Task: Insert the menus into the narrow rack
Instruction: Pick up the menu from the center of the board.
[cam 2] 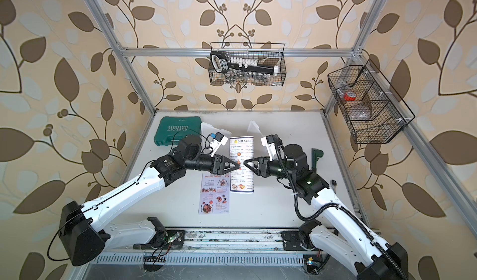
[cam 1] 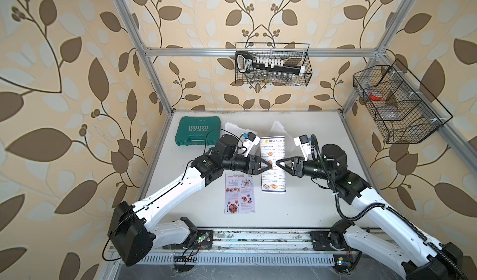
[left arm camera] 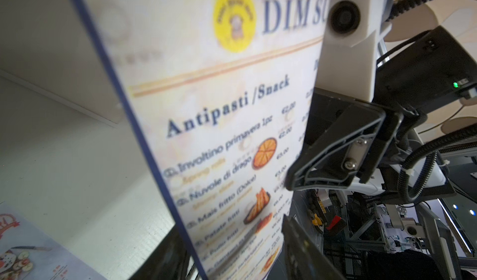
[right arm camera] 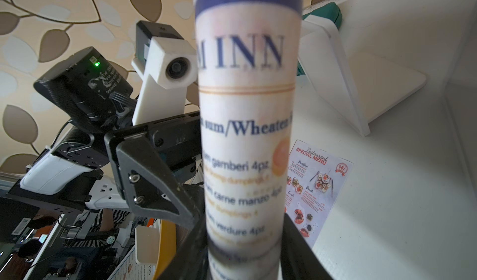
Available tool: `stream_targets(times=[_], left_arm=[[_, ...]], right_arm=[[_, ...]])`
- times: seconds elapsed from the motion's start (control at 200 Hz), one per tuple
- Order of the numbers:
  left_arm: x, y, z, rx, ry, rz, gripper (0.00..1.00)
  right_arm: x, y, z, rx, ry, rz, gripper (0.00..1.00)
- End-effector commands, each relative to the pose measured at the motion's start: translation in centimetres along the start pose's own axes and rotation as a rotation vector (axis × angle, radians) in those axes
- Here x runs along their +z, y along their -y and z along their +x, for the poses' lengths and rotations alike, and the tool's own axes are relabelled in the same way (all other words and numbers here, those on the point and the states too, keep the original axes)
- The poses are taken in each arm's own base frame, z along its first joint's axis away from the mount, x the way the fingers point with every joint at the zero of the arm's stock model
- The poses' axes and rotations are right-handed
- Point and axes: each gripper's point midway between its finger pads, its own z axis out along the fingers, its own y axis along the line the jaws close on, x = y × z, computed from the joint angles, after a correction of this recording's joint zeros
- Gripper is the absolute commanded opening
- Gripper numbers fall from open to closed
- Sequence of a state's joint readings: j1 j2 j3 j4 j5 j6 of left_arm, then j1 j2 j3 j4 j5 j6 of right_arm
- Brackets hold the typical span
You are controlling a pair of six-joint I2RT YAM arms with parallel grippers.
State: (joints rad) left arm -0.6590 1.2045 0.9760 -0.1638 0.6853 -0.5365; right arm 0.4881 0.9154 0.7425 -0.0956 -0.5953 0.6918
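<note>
The navy-bordered "Dim Sum Inn" menu [cam 1: 273,147] [cam 2: 241,147] is held up off the table, curled lengthwise. My right gripper [cam 1: 277,163] [right arm camera: 245,253] is shut on its right half, and the sheet bulges between the fingers. My left gripper [cam 1: 269,165] [left arm camera: 232,260] faces it tip to tip. Its jaws stand apart with the menu's [left arm camera: 219,110] left part between them. The "Special Menu" [cam 1: 239,196] [right arm camera: 315,188] lies flat on the table below my left gripper. A white rack [cam 1: 232,128] [right arm camera: 333,66] stands behind them, partly hidden by the arms.
A green tool case [cam 1: 197,134] lies at the back left of the table. A wire basket [cam 1: 272,64] hangs on the back wall, and another wire basket [cam 1: 397,105] on the right wall. A dark green tool [cam 2: 316,157] lies right of the right arm.
</note>
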Motion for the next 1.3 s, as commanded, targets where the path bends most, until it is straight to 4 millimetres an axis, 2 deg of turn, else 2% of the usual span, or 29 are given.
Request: stream_targets(times=[0.0,0.355,0.985,1.115,1.3], left_arm=[[-0.6,0.8,-0.4,0.035,0.021,0.043,0.53],[-1.4,0.4,-0.5,0.025,0.049,0.036,0.39],[-1.2,0.2,-0.6,0.019,0.047,0.036,0.0],[-1.3,0.1,-0.6,0.022,0.049,0.024,0.0],[-1.8,1.0,-1.4,0.046,0.044,0.016,0.0]], right_arm=[[0.3,0.4,0.4,0.007,-0.004,0.001,0.44],[0.6,1.8,0.9,0.03,0.003,0.042,0.44],[0.8,2.3,1.1,0.036,-0.001,0.053,0.46],[0.8,2.3,1.0,0.037,0.0,0.052,0.48],[0.8,2.4,0.9,0.035,0.01,0.054,0.58]])
